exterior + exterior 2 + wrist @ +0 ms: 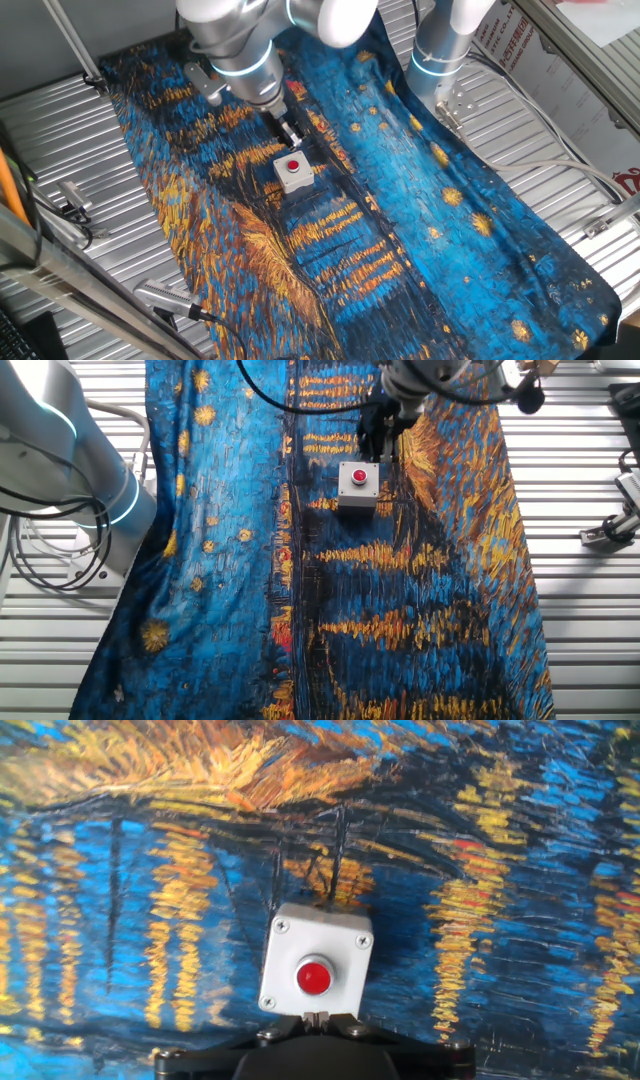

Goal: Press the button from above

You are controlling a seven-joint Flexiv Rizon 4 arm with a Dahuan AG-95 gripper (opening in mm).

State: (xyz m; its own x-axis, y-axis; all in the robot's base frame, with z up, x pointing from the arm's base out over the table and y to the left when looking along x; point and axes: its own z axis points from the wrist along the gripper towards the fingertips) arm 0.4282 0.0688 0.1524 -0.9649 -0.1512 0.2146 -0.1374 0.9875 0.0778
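Observation:
The button is a small red cap on a light-grey box standing on the painted blue and orange cloth. My gripper hangs just behind and above the box, pointing down, apart from it. In the other fixed view the gripper is just beyond the box with its button. In the hand view the button and box lie just ahead of my gripper, whose tips touch each other, shut and empty.
A second arm's base stands at the back right; it also shows in the other fixed view. Metal tools and clips lie on the ribbed metal table beside the cloth.

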